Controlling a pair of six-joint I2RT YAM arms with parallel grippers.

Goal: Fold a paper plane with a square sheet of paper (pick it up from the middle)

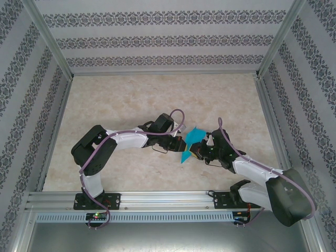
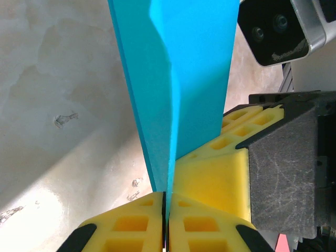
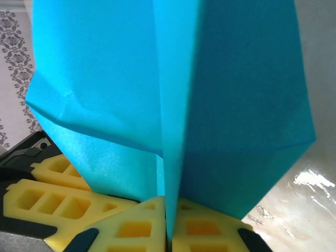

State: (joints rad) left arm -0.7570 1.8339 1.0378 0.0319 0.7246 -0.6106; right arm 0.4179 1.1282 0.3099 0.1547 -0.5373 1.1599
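Square sheet of paper [image 1: 192, 139]: turquoise, partly folded; I see it held above the table [image 1: 131, 100], between both arms.
Left gripper [image 2: 166, 205]: jaws pressed together on the paper's creased edge.
Right gripper [image 3: 165, 212]: I see it clamped on the fold too.

Beige marbled table [image 1: 131, 100] within patterned walls [image 1: 157, 21].

You can read no text, label, brand, number or sign here; the patterned wall bands [image 1: 168, 20] are ornament, not lettering.
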